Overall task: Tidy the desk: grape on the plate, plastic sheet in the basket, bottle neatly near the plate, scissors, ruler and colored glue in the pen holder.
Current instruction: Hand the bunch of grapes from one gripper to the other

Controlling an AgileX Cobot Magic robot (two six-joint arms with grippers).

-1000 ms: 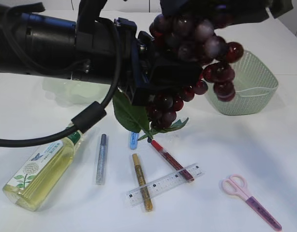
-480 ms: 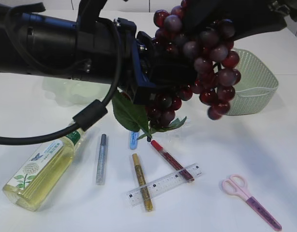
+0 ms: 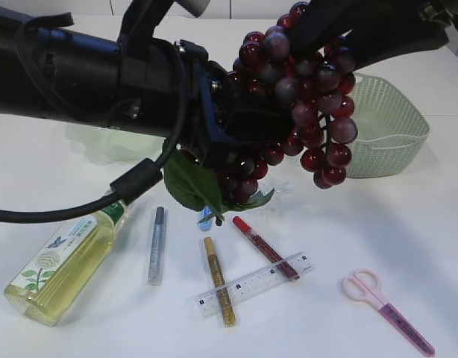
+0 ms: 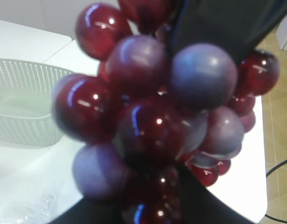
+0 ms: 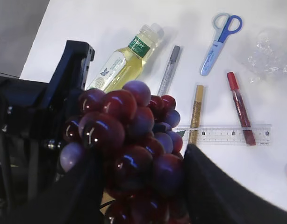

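Grape bunch point(image 3: 303, 112) is up in the air above the tabletop point(image 3: 408, 239), between both arms, over the middle of the scene. Not on any plate.

Right claw point(image 5: 143, 186): fingers point(image 5: 213, 191) straddle the bunch on both sides in the right wrist view, grapes packed between them. Jaws stand fairly wide, closed around the bunch as far as that view shows.

Left claw point(image 3: 240, 123): in front of the grapes in the exterior view, and the left wrist view is filled by blurred grapes with dark finger parts above and below. Appears clenched on the lower part of the bunch, near the leaf point(image 3: 188, 183); the exact contact is hidden.

On the tabletop:
- bottle point(image 3: 61, 261) lying on its side, front left
- silver glue stick point(image 3: 156, 245), gold glue stick point(image 3: 218, 280), red glue stick point(image 3: 262, 247), lying apart from one another
- ruler point(image 3: 253, 284) lying across the gold and red sticks
- pink scissors point(image 3: 386, 309) front right, well apart from the ruler
- blue scissors point(image 5: 221, 36), mostly hidden under the leaf in the exterior view, clear in the right wrist view
- basket point(image 3: 393, 134) back right, upright
- plastic sheet point(image 5: 269, 51) crumpled near the blue scissors, outside the basket
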